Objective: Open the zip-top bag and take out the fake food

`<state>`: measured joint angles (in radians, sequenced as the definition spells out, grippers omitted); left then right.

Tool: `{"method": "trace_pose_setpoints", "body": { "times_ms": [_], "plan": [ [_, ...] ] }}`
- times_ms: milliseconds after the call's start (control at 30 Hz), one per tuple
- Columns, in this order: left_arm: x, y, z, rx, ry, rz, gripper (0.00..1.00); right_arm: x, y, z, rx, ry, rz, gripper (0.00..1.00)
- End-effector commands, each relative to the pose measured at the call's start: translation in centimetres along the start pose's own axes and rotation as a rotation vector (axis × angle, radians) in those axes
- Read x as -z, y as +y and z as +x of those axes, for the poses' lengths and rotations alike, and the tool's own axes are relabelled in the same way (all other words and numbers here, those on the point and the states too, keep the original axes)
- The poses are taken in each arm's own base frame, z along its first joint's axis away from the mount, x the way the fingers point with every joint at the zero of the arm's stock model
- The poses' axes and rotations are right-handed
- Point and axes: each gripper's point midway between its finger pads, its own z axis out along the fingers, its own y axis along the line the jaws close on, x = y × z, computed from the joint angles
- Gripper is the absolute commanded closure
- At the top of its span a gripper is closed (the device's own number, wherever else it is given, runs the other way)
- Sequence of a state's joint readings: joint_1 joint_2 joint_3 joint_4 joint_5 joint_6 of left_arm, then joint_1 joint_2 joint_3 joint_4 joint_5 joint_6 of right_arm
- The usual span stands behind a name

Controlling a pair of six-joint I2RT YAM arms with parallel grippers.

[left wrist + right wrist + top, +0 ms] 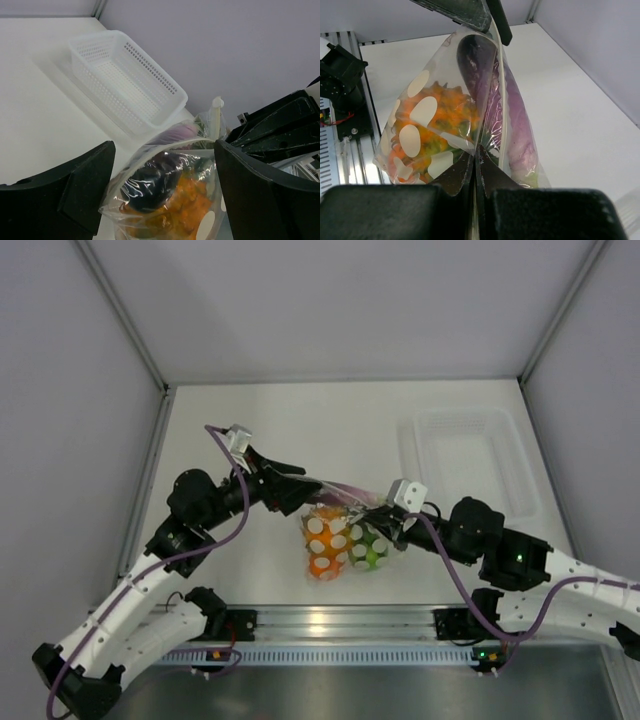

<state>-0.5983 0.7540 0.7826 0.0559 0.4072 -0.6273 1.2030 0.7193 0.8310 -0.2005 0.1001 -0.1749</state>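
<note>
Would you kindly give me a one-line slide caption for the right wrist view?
Right jaws pinch the edge of the dotted bag; a purple eggplant and orange toy food show through the plastic.

Clear white-dotted zip-top bag [338, 537], raised, w/ purple eggplant [470, 65], orange pineapple [451, 102] & green ball [372, 552] inside.

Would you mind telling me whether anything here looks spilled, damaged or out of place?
Nothing looks spilled or broken. The dotted bag looks crumpled but untorn, pinched at one edge by the right gripper, with the toy food inside it. The white tray stands upright and undamaged.
</note>
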Motion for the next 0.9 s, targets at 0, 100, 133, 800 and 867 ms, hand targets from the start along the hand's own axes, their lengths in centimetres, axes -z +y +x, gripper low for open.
{"method": "trace_pose_setpoints", "body": {
  "times_ms": [0, 100, 133, 800, 867],
  "plan": [
    [0.4, -1.6, -1.2, -0.024, -0.055, 0.062, 0.13, 0.4, -0.8, -4.6, -0.042, -0.170, 0.043, 1.00],
    [0.7, -1.3, -1.2, -0.024, -0.067, 0.052, 0.16, 0.7, -1.1, -4.9, -0.058, -0.186, 0.062, 1.00],
    [0.8, -1.4, -1.1, -0.026, -0.071, 0.055, 0.19, 0.9, -1.1, -5.1, -0.061, -0.199, 0.058, 1.00],
    [0.6, -3.8, -3.5, -0.069, -0.101, 0.127, 1.00, 1.2, -0.1, -3.7, -0.135, -0.233, 0.028, 0.73],
    [0.8, -4.7, -3.8, -0.094, -0.093, 0.163, 1.00, 1.3, -0.1, -2.3, -0.162, -0.215, 0.043, 0.61]
  ]
}}
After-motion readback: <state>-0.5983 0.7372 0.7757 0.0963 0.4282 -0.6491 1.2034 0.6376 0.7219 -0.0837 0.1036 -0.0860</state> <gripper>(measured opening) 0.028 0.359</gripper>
